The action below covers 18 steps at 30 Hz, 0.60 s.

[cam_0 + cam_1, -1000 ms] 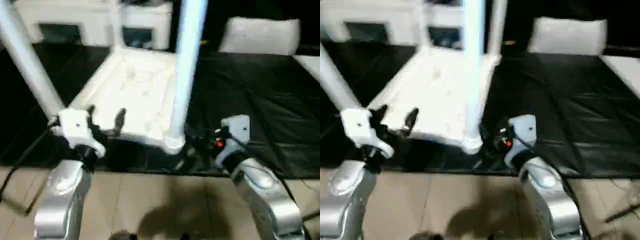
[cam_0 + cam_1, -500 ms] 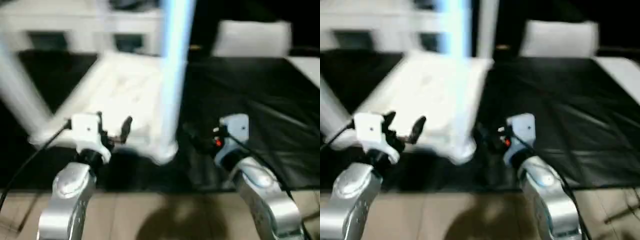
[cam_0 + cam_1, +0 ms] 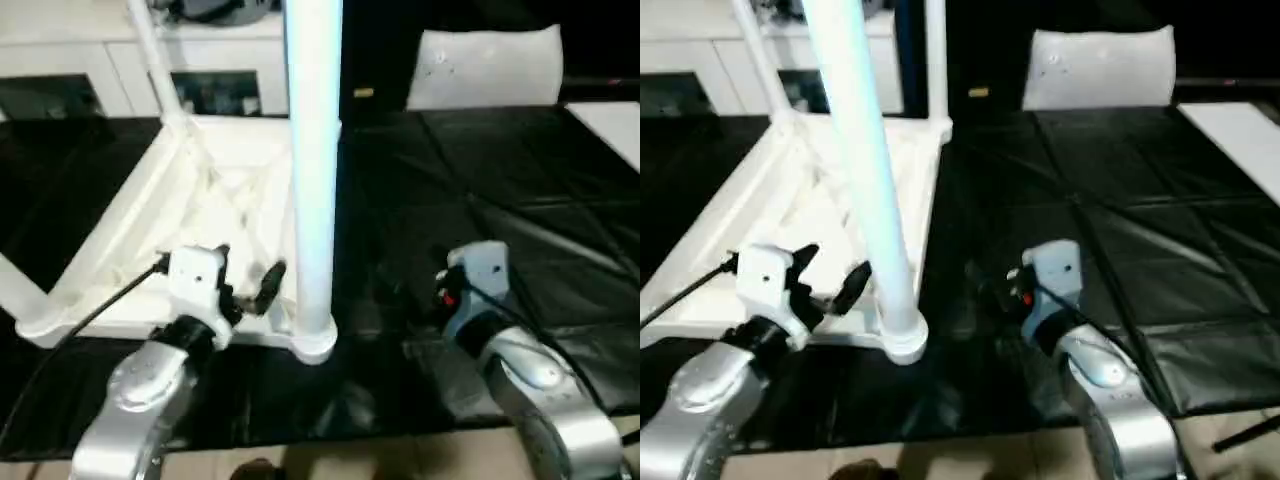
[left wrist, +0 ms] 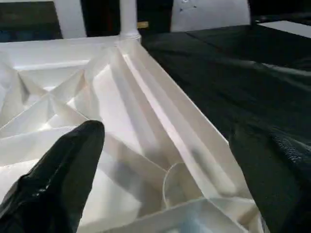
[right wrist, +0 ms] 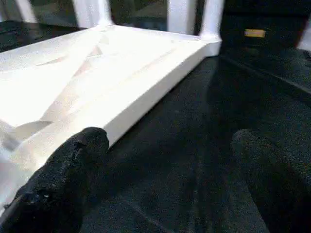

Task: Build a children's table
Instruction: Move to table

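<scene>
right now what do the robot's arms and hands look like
Both forearms are rounded silver shells. The left hand has a boxy white housing and two black fingers, with a thin black cable trailing from it. The right hand has a pale bluish-white housing with a small red mark, black fingers and a black cable along its wrist.

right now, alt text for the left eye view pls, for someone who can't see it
An upside-down white table top lies on a black mat, legs pointing up, the near leg dominating. The open left gripper hovers at its near edge; the right gripper is beside it.
</scene>
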### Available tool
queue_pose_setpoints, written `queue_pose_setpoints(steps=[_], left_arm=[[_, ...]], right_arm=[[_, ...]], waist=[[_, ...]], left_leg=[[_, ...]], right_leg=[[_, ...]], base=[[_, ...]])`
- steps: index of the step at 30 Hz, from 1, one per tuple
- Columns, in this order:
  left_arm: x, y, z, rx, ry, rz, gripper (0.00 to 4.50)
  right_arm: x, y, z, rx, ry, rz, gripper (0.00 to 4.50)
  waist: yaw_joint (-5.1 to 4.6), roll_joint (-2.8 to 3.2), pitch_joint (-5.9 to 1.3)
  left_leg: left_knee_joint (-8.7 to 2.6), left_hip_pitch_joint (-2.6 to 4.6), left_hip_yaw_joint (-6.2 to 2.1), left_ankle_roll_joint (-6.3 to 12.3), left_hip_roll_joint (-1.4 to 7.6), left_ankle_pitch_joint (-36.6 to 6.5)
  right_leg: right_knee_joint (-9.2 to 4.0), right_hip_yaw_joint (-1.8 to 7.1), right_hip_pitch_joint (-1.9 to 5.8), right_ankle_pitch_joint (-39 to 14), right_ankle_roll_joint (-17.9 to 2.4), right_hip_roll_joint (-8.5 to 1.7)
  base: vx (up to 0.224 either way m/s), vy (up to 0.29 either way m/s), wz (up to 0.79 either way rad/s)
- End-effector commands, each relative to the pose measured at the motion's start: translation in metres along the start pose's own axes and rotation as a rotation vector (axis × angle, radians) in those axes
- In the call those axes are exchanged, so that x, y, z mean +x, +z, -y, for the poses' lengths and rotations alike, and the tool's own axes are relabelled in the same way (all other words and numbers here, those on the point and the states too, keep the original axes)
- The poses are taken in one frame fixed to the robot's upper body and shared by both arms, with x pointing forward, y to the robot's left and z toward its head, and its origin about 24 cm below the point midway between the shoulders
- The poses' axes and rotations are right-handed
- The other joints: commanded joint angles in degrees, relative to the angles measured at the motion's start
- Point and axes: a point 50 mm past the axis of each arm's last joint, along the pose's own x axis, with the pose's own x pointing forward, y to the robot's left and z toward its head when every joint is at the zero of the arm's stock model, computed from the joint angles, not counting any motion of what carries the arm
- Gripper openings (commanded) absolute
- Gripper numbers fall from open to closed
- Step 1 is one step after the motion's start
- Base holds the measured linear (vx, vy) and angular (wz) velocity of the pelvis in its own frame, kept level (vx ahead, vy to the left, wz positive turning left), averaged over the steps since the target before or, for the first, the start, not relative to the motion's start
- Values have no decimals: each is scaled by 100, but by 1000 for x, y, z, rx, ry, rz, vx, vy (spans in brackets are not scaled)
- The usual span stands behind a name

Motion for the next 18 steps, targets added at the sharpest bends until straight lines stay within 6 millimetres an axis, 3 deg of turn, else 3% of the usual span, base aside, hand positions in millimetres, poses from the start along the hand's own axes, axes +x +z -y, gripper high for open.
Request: queue_pose_setpoints(steps=[1, 2, 3, 5, 6, 8, 11, 12, 17, 18], left_arm=[[-1, 0, -7, 42, -74, -52, 449], [-1, -1, -8, 59, -100, -65, 449], [-1, -1, -9, 68, -114, -71, 449], [-2, 0, -20, 135, -233, -121, 449], [-2, 0, -20, 135, -233, -121, 449], [-2, 4, -30, 198, -373, -175, 432], [1, 7, -38, 284, -520, -230, 415], [2, 8, -39, 295, -566, -252, 387], [7, 8, -47, 337, -723, -343, 359], [12, 8, -47, 349, -801, -374, 343]], right_arm=[[0, 4, 1, -20, 29, 9, 450], [1, 4, 3, -25, 27, 5, 450], [1, 4, 4, -28, 25, 2, 450], [1, 4, 12, -58, 40, -19, 450], [1, 4, 12, -58, 40, -19, 450], [-1, 5, 16, -81, 111, -40, 450], [-4, 5, 16, -128, 227, -69, 450], [-6, 6, 16, -139, 260, -77, 450], [-16, 7, 13, -178, 409, -101, 450], [-23, 9, 11, -183, 495, -112, 450]], waist=[[7, -7, -135], [-21, 25, -135], [-66, 22, -97], [-28, -10, -105], [16, -18, -117], [38, -25, -145], [55, -10, -179], [53, 10, -201], [136, -2, -252], [143, 33, -279]], left_leg=[[-502, 203, -293, 222, 747, -1546], [-570, 245, -311, 1, 761, -2113], [-624, 220, -305, -192, 729, -2520], [-611, 238, -258, -280, 691, -2620], [-555, 271, -219, -254, 656, -2493], [-580, 216, -187, -151, 670, -2055], [-617, 221, -167, -39, 728, -1858], [-608, 209, -144, -3, 735, -1627], [-555, 191, -89, 284, 746, -1084], [-540, 183, -95, 355, 758, -951]], right_leg=[[-644, 442, 94, -1227, -614, -881], [-631, 456, 78, -1551, -708, -893], [-639, 477, 77, -1731, -730, -925], [-690, 522, 58, -1943, -693, -1006], [-743, 571, 24, -2226, -610, -1060], [-740, 542, 85, -2083, -577, -1056], [-680, 506, 91, -1369, -669, -1024], [-606, 503, 111, -832, -798, -1036], [-568, 477, 177, -55, -969, -1081], [-538, 462, 201, 171, -1023, -1088]], base=[[0, 0, 0], [-56, 40, -3], [-56, 40, -3], [0, 0, 0], [0, 0, 0], [0, 0, 0], [0, 0, 0], [0, 0, 0], [0, 0, 0], [0, 0, 0]])
